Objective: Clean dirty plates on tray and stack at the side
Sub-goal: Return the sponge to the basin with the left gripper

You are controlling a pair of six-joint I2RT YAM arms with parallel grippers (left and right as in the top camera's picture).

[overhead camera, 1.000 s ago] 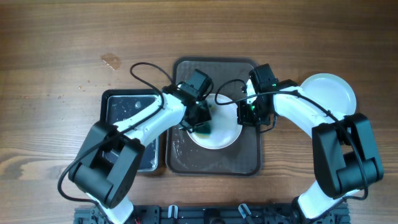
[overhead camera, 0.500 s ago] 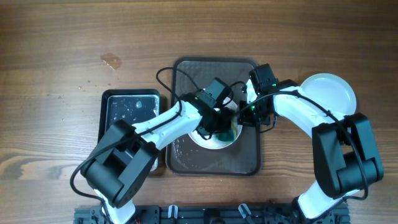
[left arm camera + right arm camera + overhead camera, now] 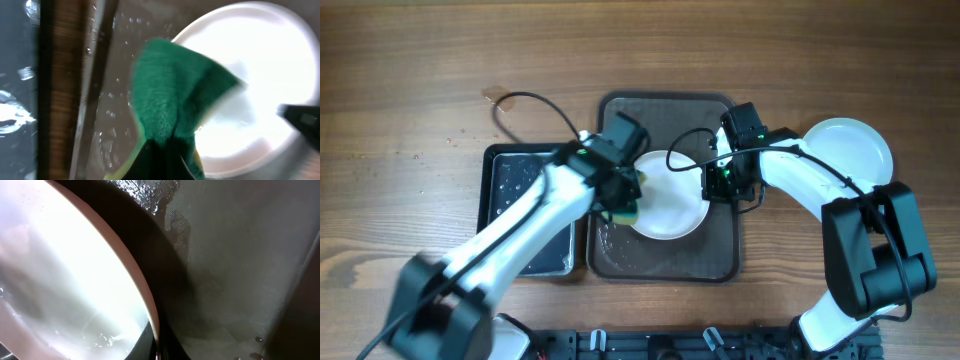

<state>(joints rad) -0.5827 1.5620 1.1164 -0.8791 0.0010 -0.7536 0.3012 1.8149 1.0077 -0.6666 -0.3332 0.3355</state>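
The plate [image 3: 672,205] on the tray [image 3: 720,262] is pinched at its right rim by the right end effector [image 3: 720,182], apparently for steadying; the sponge [image 3: 170,95] is clamped in the left end effector [image 3: 622,197] over the plate's left edge.

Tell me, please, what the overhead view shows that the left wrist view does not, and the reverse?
Only overhead: a second plate lying on the table to the right of the tray.
Only left wrist: water beads on the tray floor, seen close up.
Both: the left gripper holding the green sponge over the left edge of the plate on the tray, with the water tray beside it.
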